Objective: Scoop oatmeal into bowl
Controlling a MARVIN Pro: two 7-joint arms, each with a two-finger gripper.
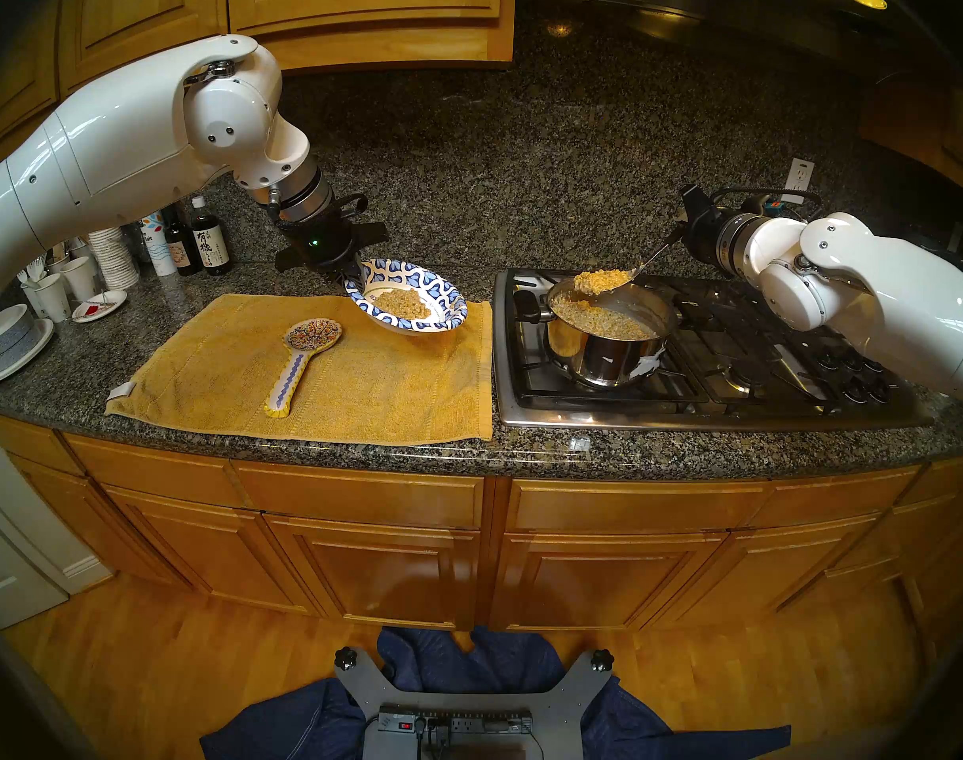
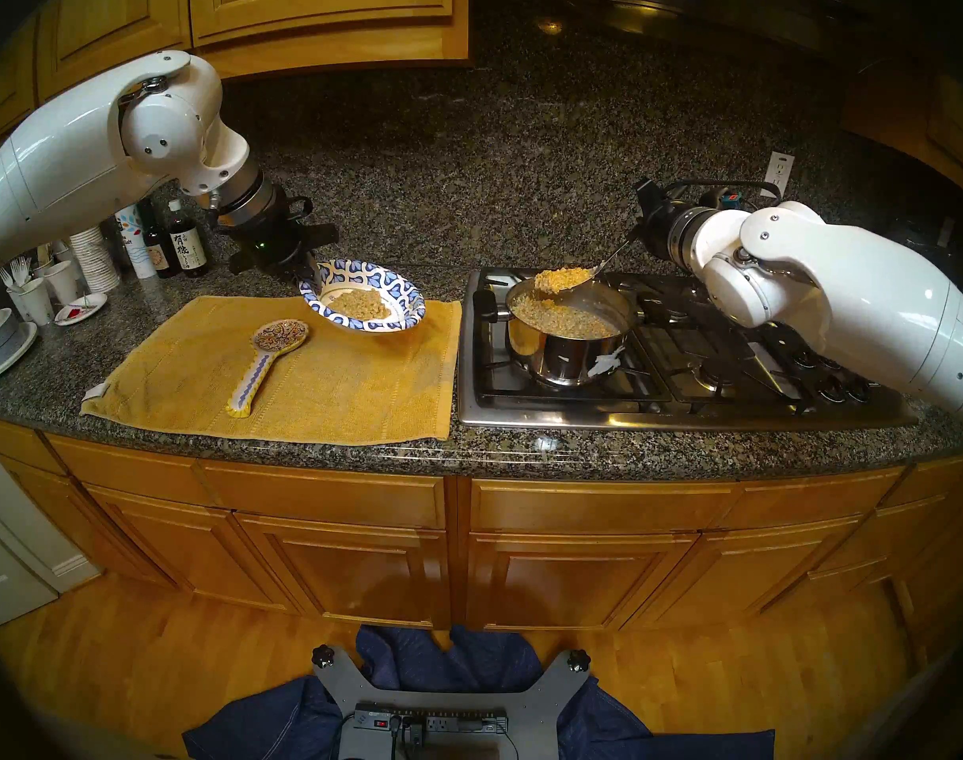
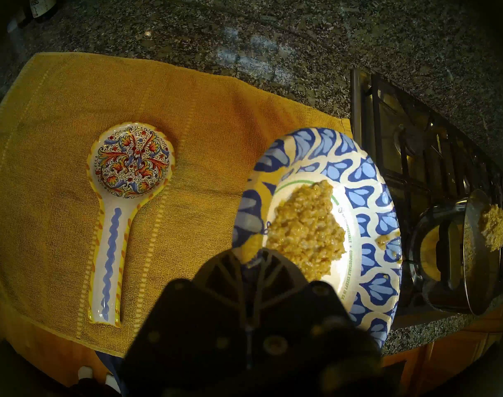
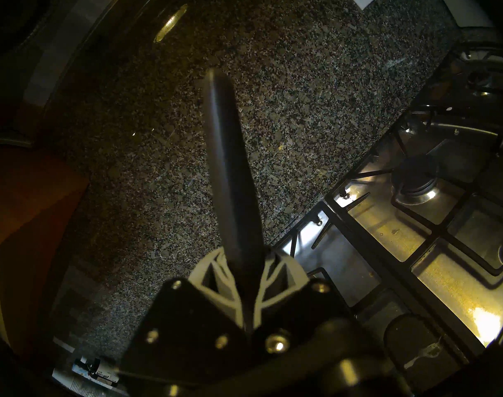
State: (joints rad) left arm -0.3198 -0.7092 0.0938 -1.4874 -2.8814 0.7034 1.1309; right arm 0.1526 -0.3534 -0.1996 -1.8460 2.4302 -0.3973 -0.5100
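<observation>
The blue-and-white leaf-patterned paper bowl (image 1: 394, 273) (image 2: 353, 272) (image 3: 367, 193) is held tilted above the yellow towel, near the stove. A mound of tan oatmeal (image 1: 402, 302) (image 3: 304, 233) lies in its centre. My left gripper (image 1: 350, 276) (image 3: 251, 259) is shut on the bowl's left rim. My right gripper (image 1: 687, 232) (image 4: 244, 261) is shut on a metal spoon's handle (image 1: 654, 257) (image 4: 227, 158). The spoon carries a heap of oatmeal (image 1: 600, 280) (image 2: 560, 278) just above a steel pot (image 1: 605, 358). More oatmeal (image 1: 600, 317) fills the pot.
A multicoloured ceramic spoon rest (image 1: 303, 353) (image 3: 130, 164) lies on the towel (image 1: 402, 391), left of the bowl. The pot stands on the gas stove (image 1: 742, 369). Bottles (image 1: 210, 243), paper cups (image 1: 112, 254) and stacked grey-white bowls (image 1: 7, 331) crowd the counter's far left.
</observation>
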